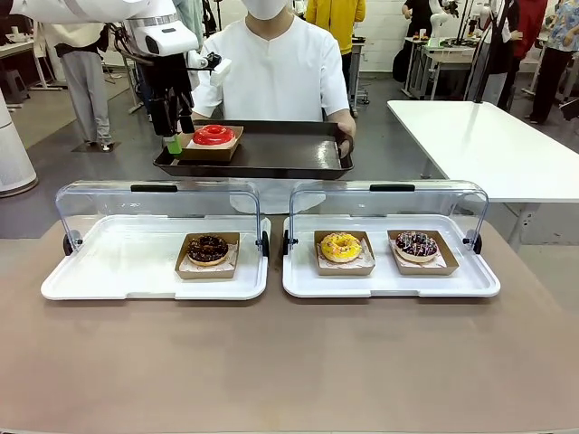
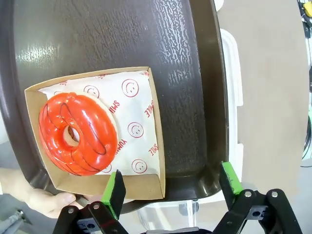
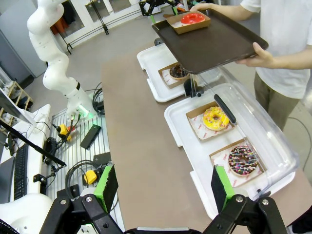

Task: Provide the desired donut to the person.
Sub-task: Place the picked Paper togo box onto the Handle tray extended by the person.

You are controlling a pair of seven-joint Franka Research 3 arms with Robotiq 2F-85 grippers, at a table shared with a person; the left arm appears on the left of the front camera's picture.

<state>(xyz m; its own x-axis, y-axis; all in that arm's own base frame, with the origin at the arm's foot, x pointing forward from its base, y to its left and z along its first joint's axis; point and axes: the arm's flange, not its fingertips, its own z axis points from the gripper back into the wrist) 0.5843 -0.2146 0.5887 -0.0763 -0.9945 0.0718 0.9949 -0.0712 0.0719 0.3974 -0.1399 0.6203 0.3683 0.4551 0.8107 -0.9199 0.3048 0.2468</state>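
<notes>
Just past spread left fingers (image 2: 114, 187), red donut (image 2: 78, 132)

Top edge cuts off the brown tray (image 2: 122, 34), person's hand (image 2: 46, 201) mostly hidden beneath it

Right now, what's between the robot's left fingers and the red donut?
In the left wrist view, only the box wall and some smiley paper lie between the open fingers and the red donut.

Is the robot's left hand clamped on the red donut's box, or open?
Open: the left hand has its fingers wide apart; the box rests on the tray.
</notes>
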